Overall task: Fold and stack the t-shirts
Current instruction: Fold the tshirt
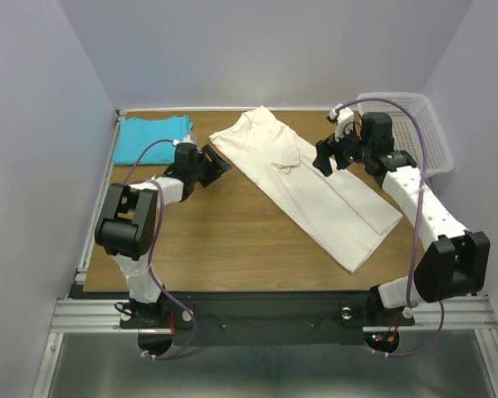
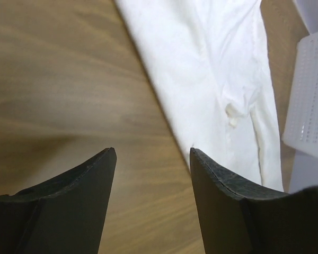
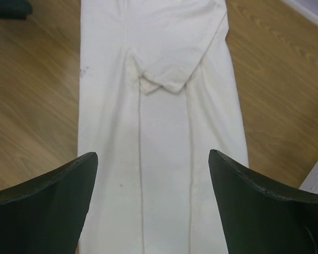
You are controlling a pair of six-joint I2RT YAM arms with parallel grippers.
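Below right gripper, cream t-shirt

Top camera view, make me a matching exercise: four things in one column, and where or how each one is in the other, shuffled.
1 turquoise t-shirt
2 cream t-shirt
3 white perforated basket
4 left gripper

A far right corner
B open, over bare wood
C lying diagonally across the middle
D far left corner

Pairs: 1-D, 2-C, 3-A, 4-B

The cream cotton t-shirt lies diagonally across the surface; turquoise cotton t-shirt in its far-left corner, white perforated plastic basket far-right.
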